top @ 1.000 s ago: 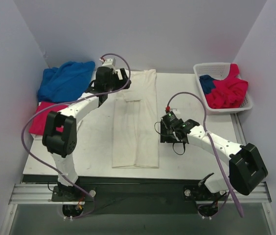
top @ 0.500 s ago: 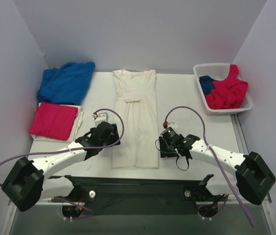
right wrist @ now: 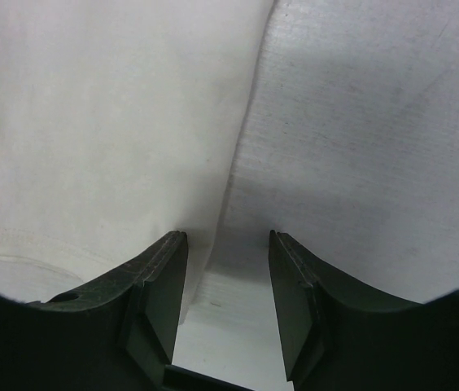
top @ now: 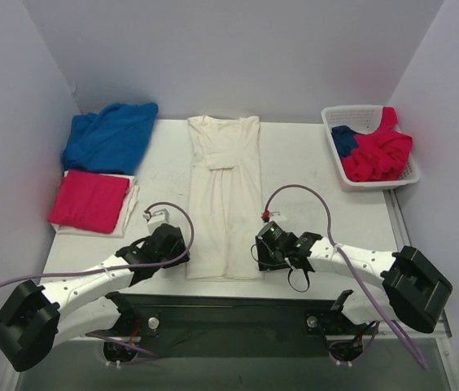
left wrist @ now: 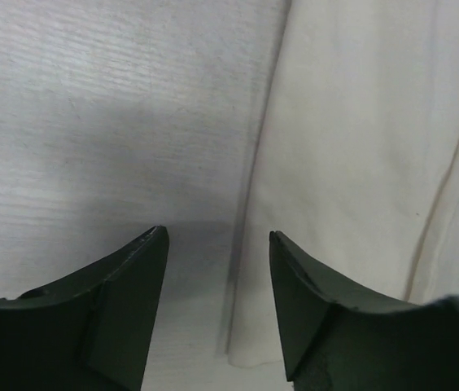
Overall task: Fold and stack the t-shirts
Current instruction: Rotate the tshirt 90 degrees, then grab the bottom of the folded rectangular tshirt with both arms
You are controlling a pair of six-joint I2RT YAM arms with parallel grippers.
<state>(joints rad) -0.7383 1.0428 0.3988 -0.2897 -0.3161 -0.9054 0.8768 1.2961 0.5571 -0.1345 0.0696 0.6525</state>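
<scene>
On the table (top: 311,163) lies a smooth oblong t-shirt (top: 225,204).

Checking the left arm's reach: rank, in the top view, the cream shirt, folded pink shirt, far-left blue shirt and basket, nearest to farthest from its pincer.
From the left pincer:
1. Long cream-white cotton t-shirt, just right.
2. Folded crimson-pink t-shirt, left edge.
3. Crumpled royal blue t-shirt, far left.
4. White plastic lattice basket, far right.

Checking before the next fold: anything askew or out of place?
Blue shirt lies crumpled at the far-left corner, unfolded. A red shirt spills over the basket rim. The cream shirt lies straight.
</scene>
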